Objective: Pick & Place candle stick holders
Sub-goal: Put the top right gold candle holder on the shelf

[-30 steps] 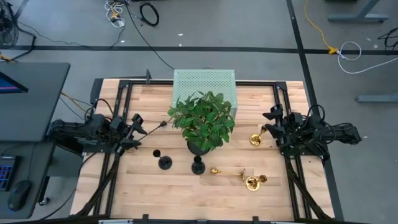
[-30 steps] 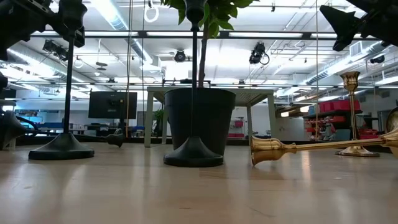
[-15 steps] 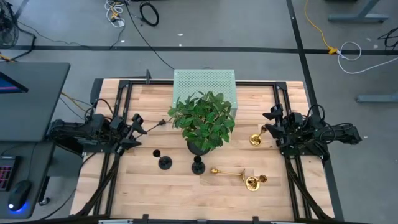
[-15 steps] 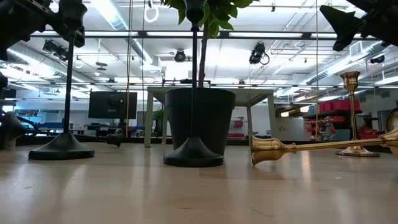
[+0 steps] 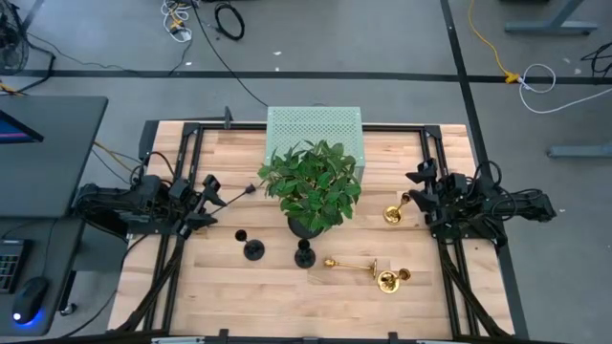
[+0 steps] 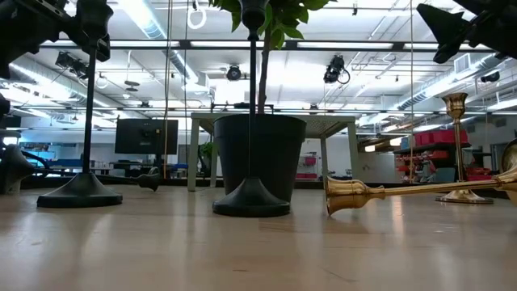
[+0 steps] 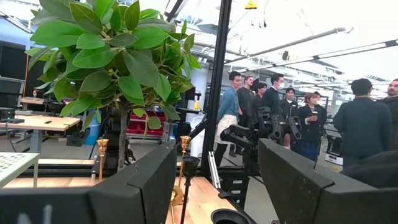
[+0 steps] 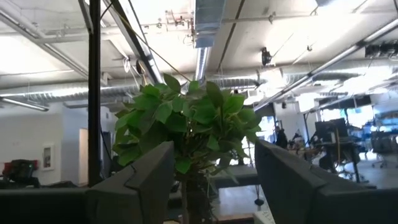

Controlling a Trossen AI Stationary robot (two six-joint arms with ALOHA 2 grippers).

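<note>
Table: a pale wooden table (image 5: 229, 296) seen from above, with a dark metal frame along its left and right sides.
Plant: a leafy green plant (image 5: 311, 182) in a black pot (image 6: 258, 153) stands near the middle of the table.
Box: a pale green perforated box (image 5: 314, 129) sits at the far edge, just behind the plant.
Black candlesticks: two matte black candlesticks stand upright in front of the plant, near each other. One (image 5: 253, 250) is toward the left, the other (image 5: 304, 254) just in front of the pot. In the low view they show as dark round bases with thin stems.
Lying gold candlestick: a shiny gold candlestick (image 5: 368, 270) lies on its side in front and to the right of the plant, its round base toward the right.
Standing gold candlestick: a second gold candlestick (image 5: 393, 213) stands upright to the right of the plant, close to the right gripper.
Left gripper: the left gripper (image 5: 212, 201) hangs above the left side of the table, its fingers spread apart with nothing between them, pointing toward the plant. It is well apart from the black candlesticks.
Right gripper: the right gripper (image 5: 419, 196) hangs above the right side of the table, its fingers spread apart and holding nothing. It is near the standing gold candlestick; contact cannot be seen.
Room: a group of people (image 7: 292, 112) stands beyond the table, seen past the left gripper's fingers.
</note>
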